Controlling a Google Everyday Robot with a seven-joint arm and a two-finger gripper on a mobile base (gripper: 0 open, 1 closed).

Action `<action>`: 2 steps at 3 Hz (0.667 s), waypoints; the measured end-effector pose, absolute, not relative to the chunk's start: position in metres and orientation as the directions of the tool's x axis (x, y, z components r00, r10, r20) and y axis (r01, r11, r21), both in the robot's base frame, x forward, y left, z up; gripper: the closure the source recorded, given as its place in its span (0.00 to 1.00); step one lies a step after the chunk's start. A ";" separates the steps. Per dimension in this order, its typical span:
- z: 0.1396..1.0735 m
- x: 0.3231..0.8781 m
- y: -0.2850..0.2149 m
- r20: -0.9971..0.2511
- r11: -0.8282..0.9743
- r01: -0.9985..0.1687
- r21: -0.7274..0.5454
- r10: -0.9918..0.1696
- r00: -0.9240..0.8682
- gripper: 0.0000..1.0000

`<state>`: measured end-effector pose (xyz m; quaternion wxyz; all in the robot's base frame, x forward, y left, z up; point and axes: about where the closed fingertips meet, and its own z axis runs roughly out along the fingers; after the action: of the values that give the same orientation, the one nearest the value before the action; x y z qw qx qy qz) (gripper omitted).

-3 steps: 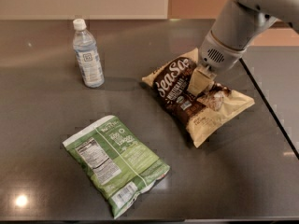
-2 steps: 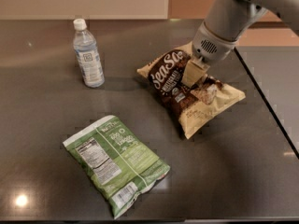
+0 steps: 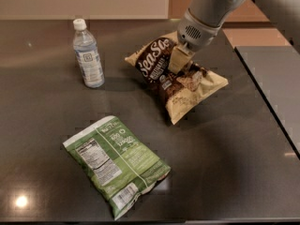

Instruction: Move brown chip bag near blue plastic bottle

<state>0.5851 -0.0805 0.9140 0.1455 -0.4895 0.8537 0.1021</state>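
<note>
The brown chip bag [image 3: 173,78], dark brown and cream with white "Sea Salt" lettering, is held slightly raised above the dark table [image 3: 225,163], right of centre. My gripper [image 3: 180,65] comes down from the upper right and is shut on the bag's middle, its cream fingers [image 3: 178,58] pinching the crinkled foil. The blue plastic bottle [image 3: 87,54], clear bluish with a white cap and pale label, stands upright at the upper left, a short gap left of the bag.
A green chip bag [image 3: 116,163] with a white nutrition label lies flat at the front left. A seam and a second grey surface [image 3: 276,83] lie to the right. A pale wall runs behind the table.
The gripper and the brown chip bag have moved left toward the bottle, and the bag has lifted a little. The bottle and green bag have not moved.
</note>
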 end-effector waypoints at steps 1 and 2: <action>0.920 0.597 -0.058 -0.365 0.472 -0.881 0.038 -0.814 -0.452 1.00; 0.922 0.605 -0.040 -0.374 0.449 -0.892 0.044 -0.821 -0.432 1.00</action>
<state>0.6054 -0.0397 0.9225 0.1513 -0.5112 0.8377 0.1183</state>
